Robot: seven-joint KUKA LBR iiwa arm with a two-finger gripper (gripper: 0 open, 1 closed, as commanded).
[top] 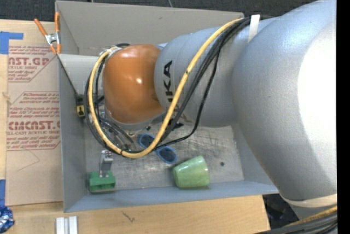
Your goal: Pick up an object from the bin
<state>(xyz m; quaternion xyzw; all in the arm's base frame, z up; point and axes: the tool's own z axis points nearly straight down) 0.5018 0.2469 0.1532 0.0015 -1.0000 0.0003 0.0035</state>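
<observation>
Grey bin (70, 134): arm (219, 80) over middle; green cup (191, 173), green block (101, 182) along front.

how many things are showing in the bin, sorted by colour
green: 2, a cup and a small block
blue: 2, an oval bit and a round bit partly under the yellow cable; they may be one thing
total: 4 showing; the arm covers much of the bin
</observation>
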